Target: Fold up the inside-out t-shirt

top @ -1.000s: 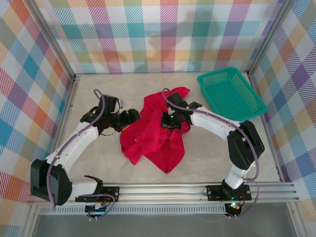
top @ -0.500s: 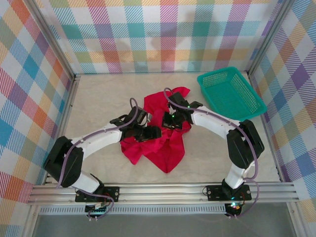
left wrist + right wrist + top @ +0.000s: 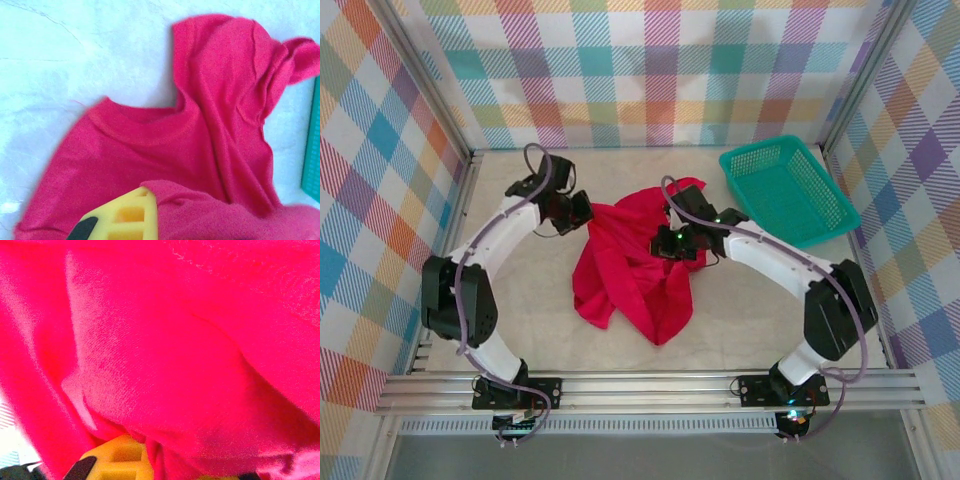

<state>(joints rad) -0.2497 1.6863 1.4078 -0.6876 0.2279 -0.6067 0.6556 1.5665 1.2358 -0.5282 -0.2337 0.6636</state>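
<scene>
**Inspector:** Status of the fold?

**Assessor:** Not begun, in my judgement. The inside-out t-shirt [image 3: 635,270] lies in a crumpled heap at the centre of the overhead frame. It is creased and doubled over itself, with no flat panel or straight edge anywhere. It wants spreading first, then every fold, so all of the task is outstanding.

**Inspector:** And the tools?

**Assessor:** Both are clamped on red cloth. The left tool [image 3: 582,212] pinches the heap's upper-left edge. In its wrist view, cloth lies over the yellow finger [image 3: 125,217], and the collar band [image 3: 145,132] runs across mid-frame (which face of the fabric is outward I cannot tell). The right tool [image 3: 670,243] is closed on a bunch right of centre, with fabric draped across its own wrist view.

**Inspector:** Premises?

**Assessor:** Plaid walls [image 3: 640,70] enclose the top, left and right of the frame. The surface [image 3: 520,300] is pale beige and matt. A teal mesh basket [image 3: 790,190] sits at upper right, near the shirt's uppermost flap but apart from it.
</scene>
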